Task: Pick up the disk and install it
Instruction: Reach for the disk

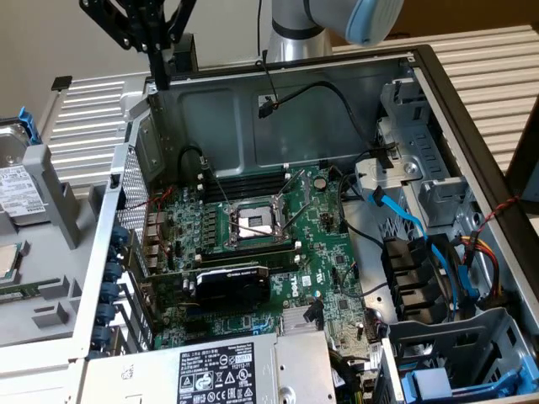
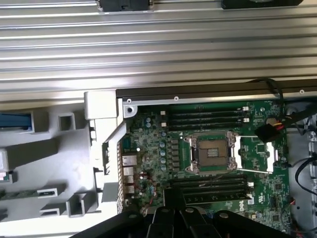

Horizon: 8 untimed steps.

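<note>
The disk [image 1: 13, 181], grey metal with a white printed label in a blue carrier frame [image 1: 25, 124], sits in a grey holder at the exterior view's far left, outside the open computer case [image 1: 278, 101]. My gripper [image 1: 160, 80] hangs above the case's back left corner, well apart from the disk. Its black fingers are closed on a small black block. In the wrist view the gripper [image 2: 173, 194] points down over the motherboard [image 2: 208, 148], and a blue strip of the carrier [image 2: 15, 121] shows in the grey holder beside the case.
Inside the case lie the motherboard with its CPU socket [image 1: 253, 220], a black card [image 1: 232, 282] and the silver power supply [image 1: 227, 374]. Blue cables [image 1: 408, 223] run to drive bays [image 1: 455, 374] at the exterior view's right. The case stands on a ribbed metal table [image 2: 148, 44].
</note>
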{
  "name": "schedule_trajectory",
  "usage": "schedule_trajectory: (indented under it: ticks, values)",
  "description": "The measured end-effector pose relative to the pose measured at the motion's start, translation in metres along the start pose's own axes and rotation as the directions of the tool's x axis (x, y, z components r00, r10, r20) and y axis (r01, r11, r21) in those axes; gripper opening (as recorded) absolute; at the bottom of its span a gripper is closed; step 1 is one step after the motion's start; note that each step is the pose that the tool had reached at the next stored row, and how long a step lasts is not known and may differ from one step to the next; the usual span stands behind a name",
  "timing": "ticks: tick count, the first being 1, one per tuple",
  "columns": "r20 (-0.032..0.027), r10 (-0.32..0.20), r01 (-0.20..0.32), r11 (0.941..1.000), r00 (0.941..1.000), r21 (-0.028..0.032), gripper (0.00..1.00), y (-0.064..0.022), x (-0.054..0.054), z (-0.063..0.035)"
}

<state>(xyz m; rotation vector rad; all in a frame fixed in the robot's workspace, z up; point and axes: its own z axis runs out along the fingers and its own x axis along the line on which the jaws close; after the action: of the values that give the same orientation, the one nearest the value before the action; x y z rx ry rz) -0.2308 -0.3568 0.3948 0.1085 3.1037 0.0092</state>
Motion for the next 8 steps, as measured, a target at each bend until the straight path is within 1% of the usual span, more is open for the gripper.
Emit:
schedule_trajectory:
  ticks: [8]
  values:
    - [0.0,0.0,0.0,1.0,1.0,0.0,0.11,-0.0022,0.035,-0.0045]
